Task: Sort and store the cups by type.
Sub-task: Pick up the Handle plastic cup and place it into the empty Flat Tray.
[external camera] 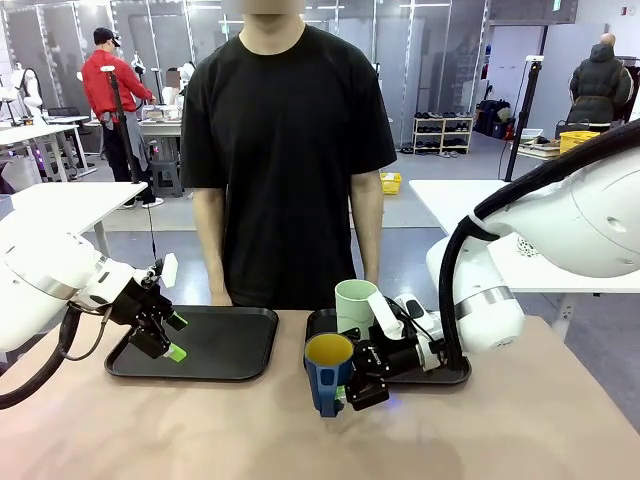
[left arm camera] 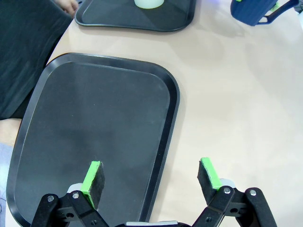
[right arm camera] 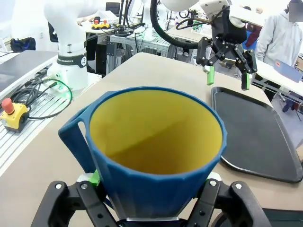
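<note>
Two trays (external camera: 230, 365) lie before me, the right one at one o'clock holding the tumbler (external camera: 354, 305), while the right gripper (external camera: 362, 385) clamps the mug (external camera: 329, 372) mid-carry, likely bound for the left tray, where the left gripper (external camera: 167, 336) gapes empty.

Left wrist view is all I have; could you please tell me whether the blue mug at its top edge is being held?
Observer: Yes, the right gripper is shut on the blue mug, with its jaws on either side of the lower body.
Operator: Thank you. Is anything inside it?
Observer: No, its yellow inside is empty.
Operator: And the pale cup whose base I can see?
Observer: The mint tumbler stands upright on the right-hand tray, behind the mug.
</note>
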Controlling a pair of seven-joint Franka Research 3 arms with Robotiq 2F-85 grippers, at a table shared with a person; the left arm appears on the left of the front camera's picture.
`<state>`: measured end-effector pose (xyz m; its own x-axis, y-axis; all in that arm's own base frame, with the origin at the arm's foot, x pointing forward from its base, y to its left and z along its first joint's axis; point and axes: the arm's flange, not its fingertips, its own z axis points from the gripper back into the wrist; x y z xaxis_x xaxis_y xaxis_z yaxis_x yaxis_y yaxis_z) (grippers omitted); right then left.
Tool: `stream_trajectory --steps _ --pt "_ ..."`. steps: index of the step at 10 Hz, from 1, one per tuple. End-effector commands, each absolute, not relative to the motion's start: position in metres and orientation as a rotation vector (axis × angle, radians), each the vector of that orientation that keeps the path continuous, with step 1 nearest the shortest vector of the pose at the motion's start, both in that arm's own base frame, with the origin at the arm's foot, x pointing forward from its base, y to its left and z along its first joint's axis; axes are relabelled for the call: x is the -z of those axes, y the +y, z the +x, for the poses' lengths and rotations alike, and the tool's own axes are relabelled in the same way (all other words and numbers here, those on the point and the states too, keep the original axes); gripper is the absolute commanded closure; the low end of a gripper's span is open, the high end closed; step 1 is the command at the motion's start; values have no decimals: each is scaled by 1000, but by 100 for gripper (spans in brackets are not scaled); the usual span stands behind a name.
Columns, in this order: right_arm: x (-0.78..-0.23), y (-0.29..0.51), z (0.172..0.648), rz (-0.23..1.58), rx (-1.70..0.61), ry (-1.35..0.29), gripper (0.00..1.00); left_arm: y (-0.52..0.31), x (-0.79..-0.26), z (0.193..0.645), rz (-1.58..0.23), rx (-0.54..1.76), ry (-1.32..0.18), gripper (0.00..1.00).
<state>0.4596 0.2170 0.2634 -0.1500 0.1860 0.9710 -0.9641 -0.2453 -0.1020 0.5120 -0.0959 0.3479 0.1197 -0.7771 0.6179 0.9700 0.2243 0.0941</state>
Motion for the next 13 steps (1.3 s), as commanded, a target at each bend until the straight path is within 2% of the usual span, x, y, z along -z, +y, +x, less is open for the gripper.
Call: stream_trajectory --steps 1,6,7,10,13 --pt "-258 217 461 1162 -1561 -1021 64 -96 -350 512 -369 1326 -632 0" --pt "-258 217 461 1162 -1561 -1021 64 -96 -350 512 -369 1326 -632 0" --pt "-257 216 459 1163 -1557 -1015 26 -96 -350 512 -369 1326 -632 0" --pt "-255 263 461 1235 -1515 -1053 26 -96 -350 512 -369 1326 -632 0" --pt "-253 310 471 1209 -1419 -1143 26 -96 -350 512 -369 1326 -632 0"
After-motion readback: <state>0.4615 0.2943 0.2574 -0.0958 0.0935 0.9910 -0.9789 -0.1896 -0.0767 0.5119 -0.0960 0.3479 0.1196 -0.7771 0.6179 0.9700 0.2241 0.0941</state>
